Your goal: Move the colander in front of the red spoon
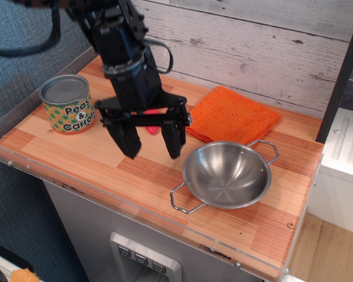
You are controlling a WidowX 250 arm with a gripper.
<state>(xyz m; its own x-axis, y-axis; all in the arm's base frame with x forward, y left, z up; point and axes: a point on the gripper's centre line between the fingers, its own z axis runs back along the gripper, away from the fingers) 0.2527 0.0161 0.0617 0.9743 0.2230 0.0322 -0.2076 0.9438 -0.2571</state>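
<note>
- Only view: the colander (226,174) sits untouched toward the front right corner of the table (76,153), so by my judgement the move has not begun; grasping and carrying are all left.
- The gripper (152,142) hangs over the table's middle, left of the colander, fingers spread wide, holding nothing.
- The red spoon (153,125) lies near the back edge, mostly hidden behind the gripper.
- The colander is a shiny steel bowl, upright and empty, with thin wire loop handles at two sides, one touching the orange cloth (232,114).
</note>
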